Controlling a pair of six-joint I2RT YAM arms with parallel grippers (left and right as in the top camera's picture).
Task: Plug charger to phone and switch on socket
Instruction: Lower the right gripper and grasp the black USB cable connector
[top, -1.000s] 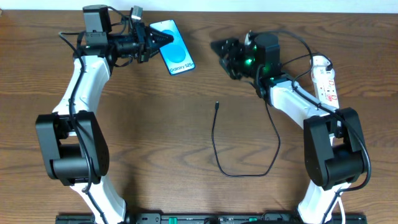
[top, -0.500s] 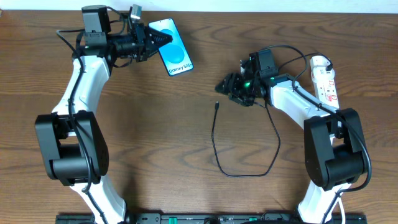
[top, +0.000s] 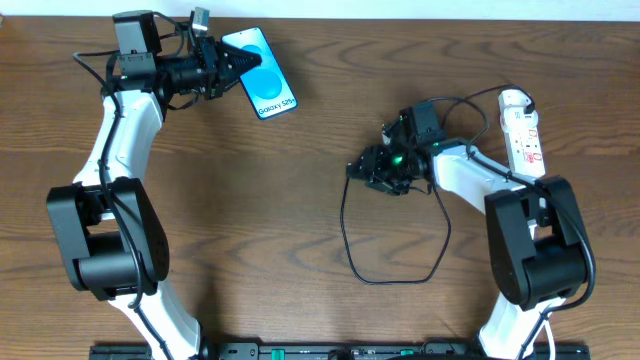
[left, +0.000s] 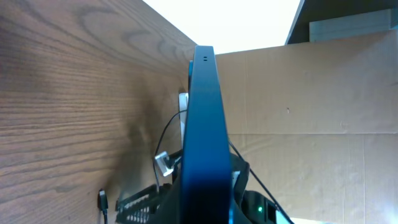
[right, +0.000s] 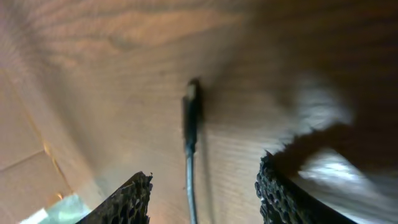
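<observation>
Left hand (top: 238, 65) is clamped on one edge of the phone (top: 262, 72), well to the left of the socket (top: 523, 130), up by the far edge of the desk (top: 250, 220). The blue screen faces up in the overhead view. From the left wrist, the phone (left: 205, 124) shows edge-on, a dark slim bar running straight down the middle.

Over to the right hand (top: 365, 168): it sits left of the socket, between socket and phone, and closer to the socket. Its jaws stand wide, nothing held. The right wrist view shows both fingers (right: 134, 199) spread, and the charger's connector tip (right: 191, 106) lies on the wood ahead of the gap.

The charger (top: 342, 222) loops across the desk left of the socket and nearer the front edge. The socket lies flat by the right edge.
</observation>
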